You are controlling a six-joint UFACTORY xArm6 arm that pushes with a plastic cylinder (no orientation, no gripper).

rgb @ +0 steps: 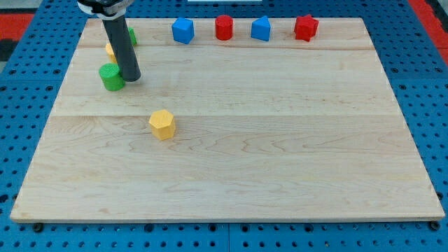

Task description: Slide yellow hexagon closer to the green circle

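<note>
The push has not begun: my tip (132, 78) sits in the upper left of the frame, just right of the green circle (110, 76), well apart from the yellow hexagon (162, 124) at left-centre of the worktop (280, 154). Next, I judge, it must circle to the hexagon's lower right and push up-left. There is no claw; the rod holds nothing.

You see the yellow hexagon (162, 124) upright on the board, well apart from the green circle (110, 76) at upper left
</note>
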